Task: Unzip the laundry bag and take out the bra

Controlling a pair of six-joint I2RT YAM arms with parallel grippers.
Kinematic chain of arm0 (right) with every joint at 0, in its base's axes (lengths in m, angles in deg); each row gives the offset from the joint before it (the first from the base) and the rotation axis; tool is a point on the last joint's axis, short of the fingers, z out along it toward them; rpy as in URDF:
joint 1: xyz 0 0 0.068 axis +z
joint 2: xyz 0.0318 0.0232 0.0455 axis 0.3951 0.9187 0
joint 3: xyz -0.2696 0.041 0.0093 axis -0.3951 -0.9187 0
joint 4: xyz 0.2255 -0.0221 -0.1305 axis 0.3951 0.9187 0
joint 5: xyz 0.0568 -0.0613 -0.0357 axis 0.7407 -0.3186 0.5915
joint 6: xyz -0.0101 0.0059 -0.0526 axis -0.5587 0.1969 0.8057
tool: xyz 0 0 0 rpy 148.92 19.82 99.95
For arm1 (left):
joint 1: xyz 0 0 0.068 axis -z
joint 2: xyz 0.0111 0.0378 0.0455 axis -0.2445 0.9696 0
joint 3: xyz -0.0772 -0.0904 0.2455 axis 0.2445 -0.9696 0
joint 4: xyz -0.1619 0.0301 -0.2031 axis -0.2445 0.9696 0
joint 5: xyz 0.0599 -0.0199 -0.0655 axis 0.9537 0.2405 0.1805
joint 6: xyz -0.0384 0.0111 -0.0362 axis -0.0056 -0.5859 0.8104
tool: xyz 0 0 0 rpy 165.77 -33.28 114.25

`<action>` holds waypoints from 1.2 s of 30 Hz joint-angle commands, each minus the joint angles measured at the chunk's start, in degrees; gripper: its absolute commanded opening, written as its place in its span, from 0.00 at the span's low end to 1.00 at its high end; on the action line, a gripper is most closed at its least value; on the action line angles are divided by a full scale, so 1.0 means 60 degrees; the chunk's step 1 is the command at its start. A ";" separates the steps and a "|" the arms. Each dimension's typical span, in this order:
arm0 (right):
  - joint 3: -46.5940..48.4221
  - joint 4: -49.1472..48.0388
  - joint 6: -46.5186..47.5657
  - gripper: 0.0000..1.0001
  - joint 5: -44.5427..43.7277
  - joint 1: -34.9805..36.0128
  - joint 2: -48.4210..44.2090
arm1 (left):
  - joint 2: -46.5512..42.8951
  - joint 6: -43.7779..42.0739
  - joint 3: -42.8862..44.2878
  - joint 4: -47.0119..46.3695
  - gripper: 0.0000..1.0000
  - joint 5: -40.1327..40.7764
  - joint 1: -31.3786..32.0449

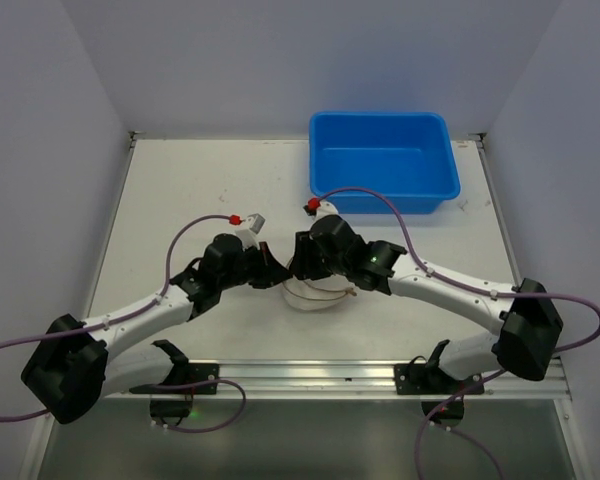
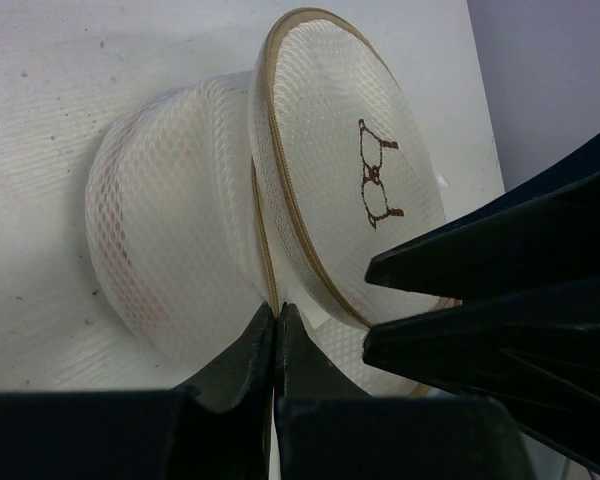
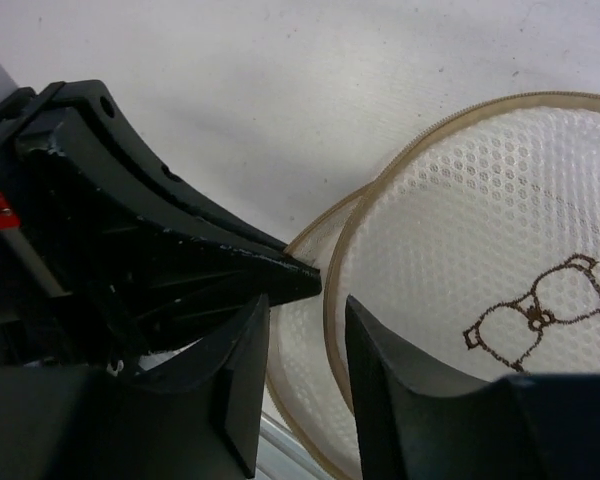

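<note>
At centre frame, the laundry bag (image 1: 315, 293) sat partly unzipped, top tilted ajar. Left gripper (image 2: 277, 325) pressed together at its seam; right gripper (image 3: 308, 315) parted astride the rim. Bra apparently not yet removed.

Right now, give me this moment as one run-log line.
step: unzipping | laundry bag: zipper looks partly open | left tool: shut on bag rim | right tool: open, straddling rim | bra: not out

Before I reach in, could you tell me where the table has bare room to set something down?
The far-left table between the left wall and the blue tub is bare, as is the strip between tub and right arm. The middle is crowded: left claw and right claw meet at the laundry bag.
</note>
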 commanded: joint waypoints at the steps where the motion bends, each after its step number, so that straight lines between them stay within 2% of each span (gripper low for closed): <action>1: -0.0040 -0.0771 -0.0226 0.36 0.0213 0.0043 0.0294 | -0.0183 0.0101 0.0012 -0.0555 0.00 0.0178 0.0108; 5: -0.0026 -0.0714 -0.0269 0.28 0.0227 0.0043 0.0851 | -0.0212 0.0144 -0.0002 -0.0540 0.00 0.0222 0.0152; 6: -0.0026 -0.0713 -0.0299 0.21 0.0227 0.0043 0.0997 | -0.0227 0.0144 -0.0002 -0.0540 0.00 0.0237 0.0167; 9: -0.0070 -0.0684 -0.0285 0.11 -0.0036 0.0028 0.0998 | -0.0344 0.0130 -0.0002 -0.0409 0.00 0.0339 0.0167; 10: -0.0070 -0.0670 -0.0270 0.02 -0.0211 0.0028 0.0940 | -0.0373 0.0115 0.0012 -0.0365 0.00 0.0383 0.0167; 11: -0.0070 -0.0611 -0.0226 0.00 -0.0270 0.0028 0.0882 | -0.0446 0.0086 0.0012 -0.0263 0.00 0.0427 0.0167; 16: -0.0157 -0.0231 -0.0036 0.00 -0.0929 0.0014 0.0121 | -0.0564 0.0027 0.0085 0.0016 0.00 0.0720 0.0167; 23: -0.1136 0.0544 -0.0006 0.00 -0.2071 -0.0220 -0.3154 | -0.0491 0.0027 0.0217 0.0295 0.00 0.1028 0.0167; 30: -0.2997 0.2346 -0.1555 0.00 -0.3200 -0.0602 -0.6246 | -0.0256 0.0057 0.0422 0.0353 0.00 0.1262 0.0167; 36: -0.4785 0.4645 -0.3709 0.00 -0.2689 -0.0587 -0.8301 | 0.0051 -0.0016 0.0510 0.0324 0.00 0.1234 0.0167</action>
